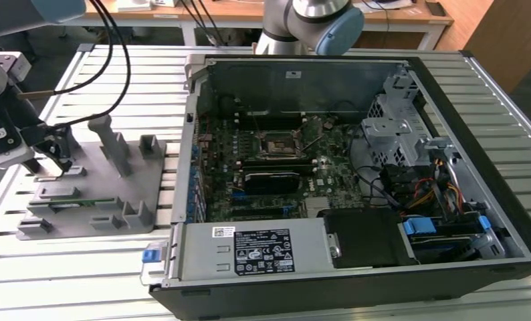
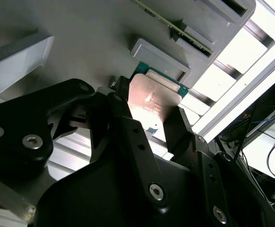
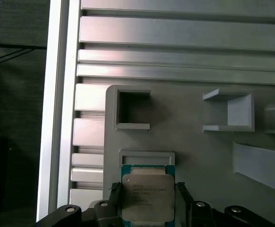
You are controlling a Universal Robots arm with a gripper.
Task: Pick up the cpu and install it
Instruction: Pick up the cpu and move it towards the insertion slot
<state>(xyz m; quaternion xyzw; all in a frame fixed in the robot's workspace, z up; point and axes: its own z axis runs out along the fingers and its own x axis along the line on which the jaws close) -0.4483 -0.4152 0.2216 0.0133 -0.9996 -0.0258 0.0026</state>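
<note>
End effector (image 3: 148, 201) grips cpu (image 3: 147, 191) by opposite sides — one edge hidden behind it.

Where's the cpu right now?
In both wrist views the cpu sits between the fingers of the claw, beside a raised block on the grey fixture plate. The claw is at the exterior view's left, outside the computer case.

In the first wrist view the picture's edge crops the cpu (image 3: 146, 201) and the hand (image 3: 148, 191).

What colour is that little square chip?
The cpu has a silver-grey top and a green edge, clearest in the first wrist view.
</note>
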